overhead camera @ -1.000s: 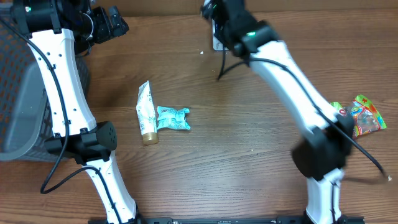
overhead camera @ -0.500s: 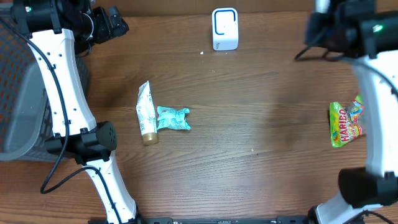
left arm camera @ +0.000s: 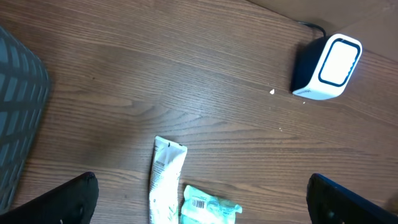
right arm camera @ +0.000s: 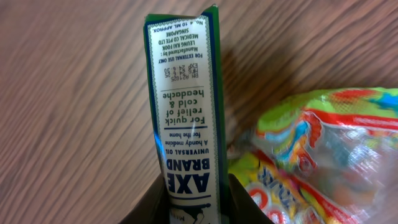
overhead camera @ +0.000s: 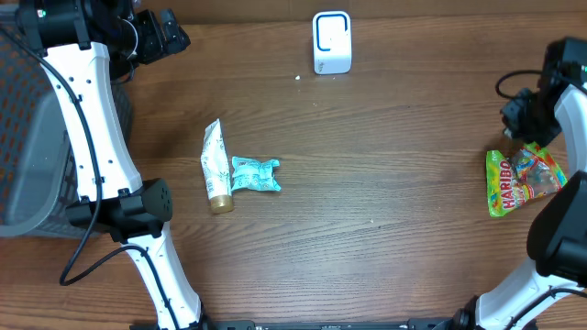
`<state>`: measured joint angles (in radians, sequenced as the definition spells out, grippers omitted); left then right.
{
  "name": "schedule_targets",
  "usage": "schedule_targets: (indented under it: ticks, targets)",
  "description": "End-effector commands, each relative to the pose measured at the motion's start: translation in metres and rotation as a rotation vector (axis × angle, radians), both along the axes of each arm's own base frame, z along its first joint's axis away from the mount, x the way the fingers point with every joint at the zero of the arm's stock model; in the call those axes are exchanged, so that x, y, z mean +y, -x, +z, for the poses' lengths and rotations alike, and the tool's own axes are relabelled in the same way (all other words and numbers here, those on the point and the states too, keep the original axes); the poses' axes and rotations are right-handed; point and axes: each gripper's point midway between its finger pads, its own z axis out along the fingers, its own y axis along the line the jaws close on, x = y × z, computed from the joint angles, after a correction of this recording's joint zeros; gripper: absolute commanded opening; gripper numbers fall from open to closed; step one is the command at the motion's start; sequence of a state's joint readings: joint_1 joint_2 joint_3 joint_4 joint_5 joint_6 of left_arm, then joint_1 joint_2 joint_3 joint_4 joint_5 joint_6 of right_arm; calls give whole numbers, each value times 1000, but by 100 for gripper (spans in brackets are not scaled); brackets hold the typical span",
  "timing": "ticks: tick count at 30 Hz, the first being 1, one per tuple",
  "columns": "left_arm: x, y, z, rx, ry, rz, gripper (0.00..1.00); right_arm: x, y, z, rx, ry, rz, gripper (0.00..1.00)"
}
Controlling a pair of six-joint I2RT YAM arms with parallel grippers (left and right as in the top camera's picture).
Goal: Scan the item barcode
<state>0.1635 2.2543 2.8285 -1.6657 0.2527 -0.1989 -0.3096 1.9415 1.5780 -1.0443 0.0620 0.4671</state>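
Observation:
My right gripper (right arm camera: 189, 200) is shut on a narrow green and white Axe Brand oil box (right arm camera: 185, 106), which sticks out past the fingers over the wood. In the overhead view that gripper (overhead camera: 526, 126) hangs at the far right edge, just above a Haribo sweets bag (overhead camera: 516, 180). The white barcode scanner (overhead camera: 331, 41) stands at the back centre, far from the box. My left gripper (left arm camera: 205, 200) is open and holds nothing, high over a white tube (left arm camera: 165, 182) and a teal packet (left arm camera: 209, 210) with a barcode facing up.
A grey mesh basket (overhead camera: 32, 147) sits at the left edge. The tube (overhead camera: 215, 166) and teal packet (overhead camera: 254, 174) lie left of centre. The Haribo bag (right arm camera: 323, 155) lies right beside the held box. The left arm (overhead camera: 87, 110) runs along the left side.
The right arm swung from the scanner at the back centre across to the right edge, above the Haribo bag, with the box still gripped. The left arm has not moved.

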Motion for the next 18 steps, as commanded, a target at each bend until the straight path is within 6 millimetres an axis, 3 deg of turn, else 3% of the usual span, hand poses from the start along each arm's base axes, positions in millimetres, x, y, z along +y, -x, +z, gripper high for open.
schedule_targets:
  ticks: [1, 5, 7, 8, 12, 13, 15, 18]
  targets:
    - [-5, 2, 8, -23, -11, -19, 100, 3, -3, -7, -34, -32, -12, 25]
    - [-5, 2, 8, -23, -11, -19, 100, 8, -10, -2, -54, -35, 90, 59]
    - [-5, 2, 8, -23, -11, -19, 100, 19, -14, 8, -76, -87, 150, 67]
    - [-5, 2, 8, -23, -10, -19, 100, 30, -20, 23, -105, -135, 203, 72]
    - [-5, 2, 8, -23, -10, -20, 100, 57, -32, 68, -164, -195, 318, 74]
    - [-5, 2, 8, -23, -11, -19, 100, 69, -36, 81, -188, -218, 364, 74]
    - [-4, 2, 8, -23, -10, -17, 100, 124, -46, 113, -277, -321, 541, 74]
    - [-3, 2, 8, -23, -11, -17, 100, 187, -48, 123, -318, -415, 692, 74]
